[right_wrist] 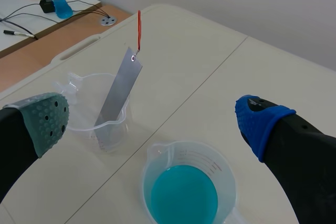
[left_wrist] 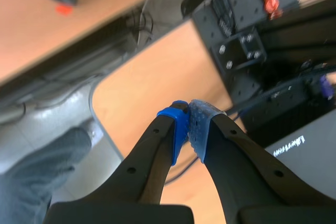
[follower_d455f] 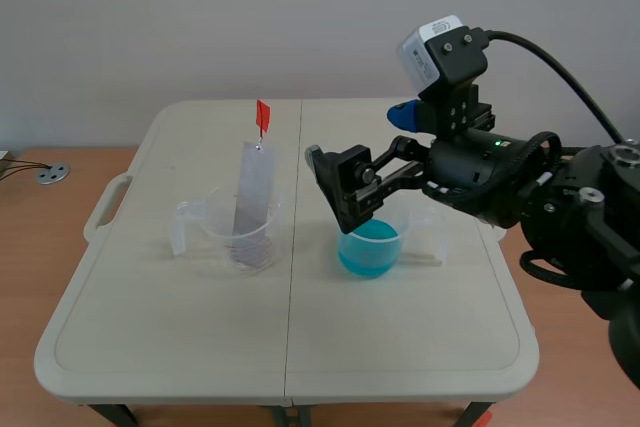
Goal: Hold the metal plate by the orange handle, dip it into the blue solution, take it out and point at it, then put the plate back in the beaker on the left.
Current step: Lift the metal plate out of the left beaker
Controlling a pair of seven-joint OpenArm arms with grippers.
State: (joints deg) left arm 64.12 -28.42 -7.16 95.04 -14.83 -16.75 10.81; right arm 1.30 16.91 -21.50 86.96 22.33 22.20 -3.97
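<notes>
Two clear beakers stand side by side near the middle of a pale folding table, both well in from every edge. The left beaker holds the metal plate, which leans on the rim with its lower end on the bottom and rises toward 1 o'clock. The orange handle sticks up above the plate's top, with nothing touching it. At 3 o'clock from this beaker, across a strip of tabletop and the table's centre seam, sits the beaker of blue solution.

The right gripper hangs above the blue beaker, its fingers spread wide with nothing between them. In the right wrist view that beaker lies below and between the grey-green pad and the blue pad. The plate stands ahead, nearer the grey-green side and apart from it.

The left gripper is off the table, its two pads pressed together on nothing, with a wooden tabletop and dark equipment beyond it.
</notes>
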